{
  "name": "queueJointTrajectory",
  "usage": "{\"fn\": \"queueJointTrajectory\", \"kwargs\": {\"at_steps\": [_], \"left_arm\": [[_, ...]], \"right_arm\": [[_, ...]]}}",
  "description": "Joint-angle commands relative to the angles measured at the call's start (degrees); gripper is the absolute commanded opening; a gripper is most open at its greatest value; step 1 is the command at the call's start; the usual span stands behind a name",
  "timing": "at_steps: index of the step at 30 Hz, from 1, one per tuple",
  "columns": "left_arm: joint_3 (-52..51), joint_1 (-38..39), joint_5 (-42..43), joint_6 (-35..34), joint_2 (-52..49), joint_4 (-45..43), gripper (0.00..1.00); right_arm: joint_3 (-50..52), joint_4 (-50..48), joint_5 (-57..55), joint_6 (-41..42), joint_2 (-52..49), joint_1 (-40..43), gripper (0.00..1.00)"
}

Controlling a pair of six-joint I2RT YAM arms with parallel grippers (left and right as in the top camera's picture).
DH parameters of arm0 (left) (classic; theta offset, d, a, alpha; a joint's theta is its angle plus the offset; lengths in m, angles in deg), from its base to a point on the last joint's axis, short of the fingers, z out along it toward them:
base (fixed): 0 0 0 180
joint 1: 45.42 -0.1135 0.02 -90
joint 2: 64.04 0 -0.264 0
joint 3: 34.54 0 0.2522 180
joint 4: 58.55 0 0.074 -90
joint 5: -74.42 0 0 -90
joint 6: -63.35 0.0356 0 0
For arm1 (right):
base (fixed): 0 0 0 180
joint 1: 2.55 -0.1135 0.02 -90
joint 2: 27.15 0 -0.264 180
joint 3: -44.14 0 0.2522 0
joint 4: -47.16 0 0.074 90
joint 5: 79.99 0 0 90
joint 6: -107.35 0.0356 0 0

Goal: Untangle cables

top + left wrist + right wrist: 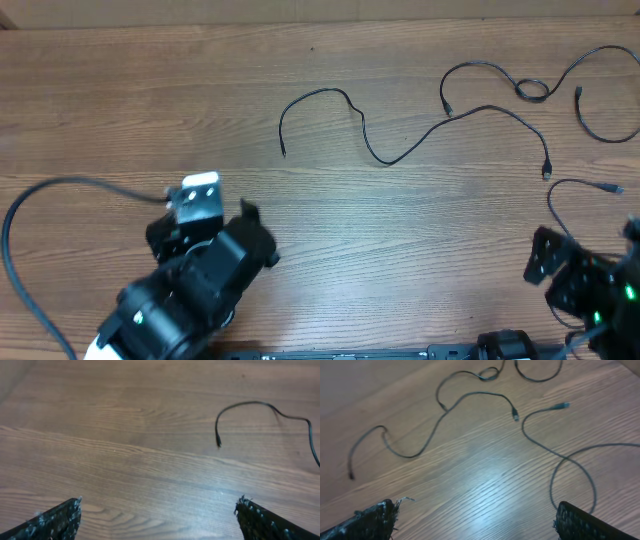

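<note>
Top right of table [120,90], cables [487,107] lie loose, mostly running L-R, just ahead of R gripper [590,245], the nearer arm; L gripper [222,205] well apart. Both open wide, empty.

I'm black all over: a white plate [201,186] on my left tool [207,203], white-speckled fingers [60,520], one thick wire [18,225] attached.
</note>
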Motion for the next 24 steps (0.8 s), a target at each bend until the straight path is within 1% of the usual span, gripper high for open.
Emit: {"fn": "queueJointTrajectory", "kwargs": {"at_steps": [1, 4, 7, 15, 19, 24], "left_arm": [[-8.4, 0.4, -3.3, -3.7, 4.4, -3.5, 1.00], [-14.8, 0.3, -5.1, -3.7, 7.6, -8.7, 1.00], [-18.0, 0.3, -6.8, -3.7, 8.7, -12.7, 1.00], [-18.5, 0.3, -7.2, -3.7, 7.5, -13.3, 1.00], [-18.5, 0.3, -2.7, -3.7, 7.5, -13.3, 1.00], [-18.5, 0.3, 7.1, -3.7, 7.5, -13.3, 1.00]], "right_arm": [[-0.4, -0.3, 3.3, 0.2, 0.7, -0.1, 1.00], [-0.4, -0.4, 3.7, 0.2, 0.5, -0.1, 1.00], [-0.4, -1.6, 3.6, 0.2, 0.3, -0.1, 1.00], [-0.4, -4.7, 3.6, 0.2, 0.3, -0.1, 1.00], [-0.4, -4.9, 3.6, 0.2, 0.3, -0.1, 1.00], [-0.4, -5.2, 3.7, 0.2, 0.3, -0.1, 1.00]]}}
